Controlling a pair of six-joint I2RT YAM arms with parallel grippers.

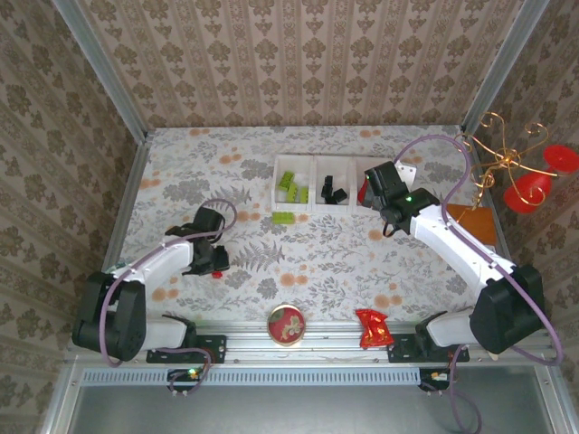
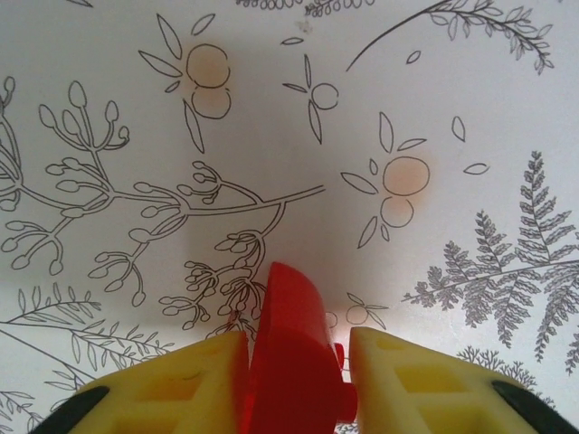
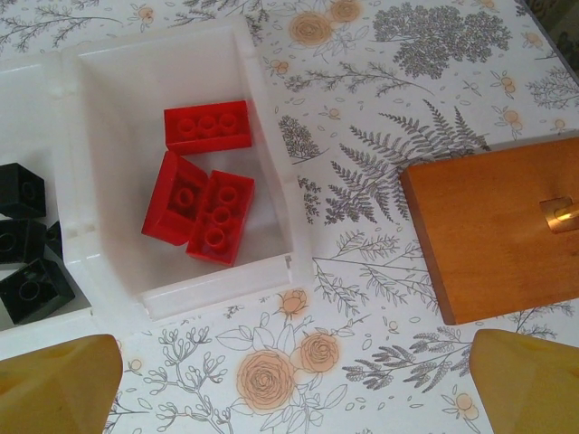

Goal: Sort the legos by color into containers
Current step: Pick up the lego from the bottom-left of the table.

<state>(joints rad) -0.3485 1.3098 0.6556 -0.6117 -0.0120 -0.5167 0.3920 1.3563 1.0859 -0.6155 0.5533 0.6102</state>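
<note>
Left wrist view: the left pincer [image 2: 294,366] is part open around a red lego [image 2: 288,325]. One yellow finger sits on each side of it, just over the flowery worktop [image 2: 271,108]. From the top view, that pincer is on the near left part of the worktop, well apart from the white tray [image 1: 312,207] on the far side. The tray has three boxes in a row. Green legos [image 1: 289,186] lie in the left box, black legos [image 1: 332,192] in the middle box, and three red legos [image 3: 204,194] in the right box. One more green lego [image 1: 284,218] lies on the worktop, just beside the tray's near edge. The right pincer [image 3: 294,389] is open wide. It hangs over the worktop by the right box, with an orange board [image 3: 498,226] to its right.
</note>
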